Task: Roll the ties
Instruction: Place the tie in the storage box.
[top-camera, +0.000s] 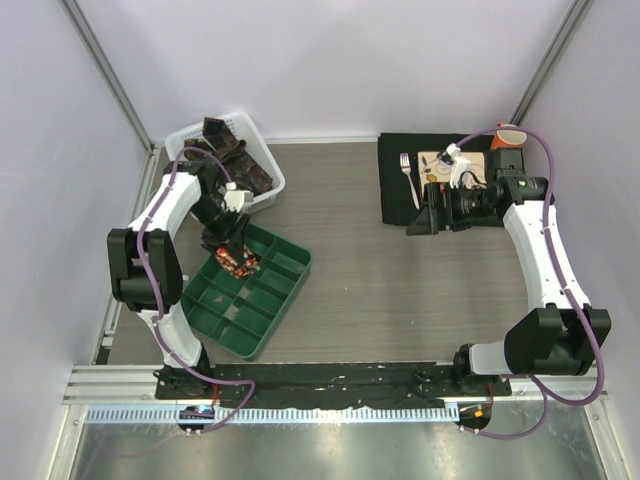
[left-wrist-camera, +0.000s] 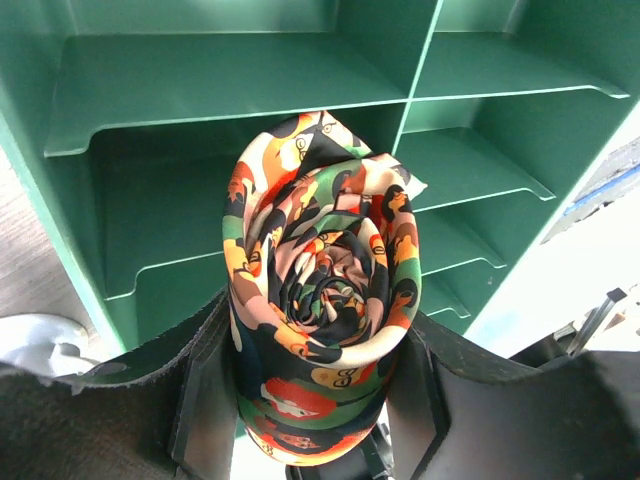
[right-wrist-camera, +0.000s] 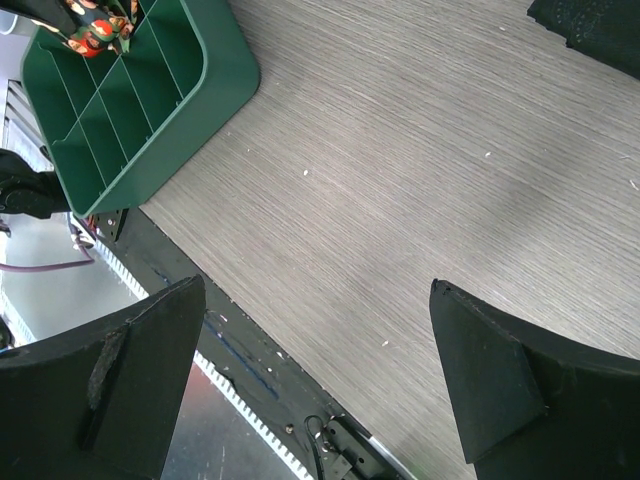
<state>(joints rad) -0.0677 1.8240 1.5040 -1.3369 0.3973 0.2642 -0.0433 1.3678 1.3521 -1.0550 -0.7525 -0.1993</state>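
A red-orange floral tie (left-wrist-camera: 320, 290), rolled into a tight coil, is pinched between the black fingers (left-wrist-camera: 190, 400) of my left gripper (left-wrist-camera: 315, 340), which is shut on it. In the top view that gripper (top-camera: 238, 258) hangs over the far left compartments of the green divided tray (top-camera: 275, 300), the roll (top-camera: 241, 263) at its tip. The right wrist view shows the same roll (right-wrist-camera: 95, 25) above the tray (right-wrist-camera: 170, 110). Dark patterned ties (top-camera: 235, 160) lie heaped in a white basket (top-camera: 262, 190). My right gripper (top-camera: 425, 215) is open and holds nothing, its jaws wide over bare table (right-wrist-camera: 318, 285).
A black mat (top-camera: 398, 195) at the back right carries a fork (top-camera: 408, 175) and a square plate (top-camera: 436, 162), with an orange cup (top-camera: 511, 135) behind. The basket stands right behind the tray. Grey wood table runs between the arms; a metal rail (top-camera: 330, 412) lines the near edge.
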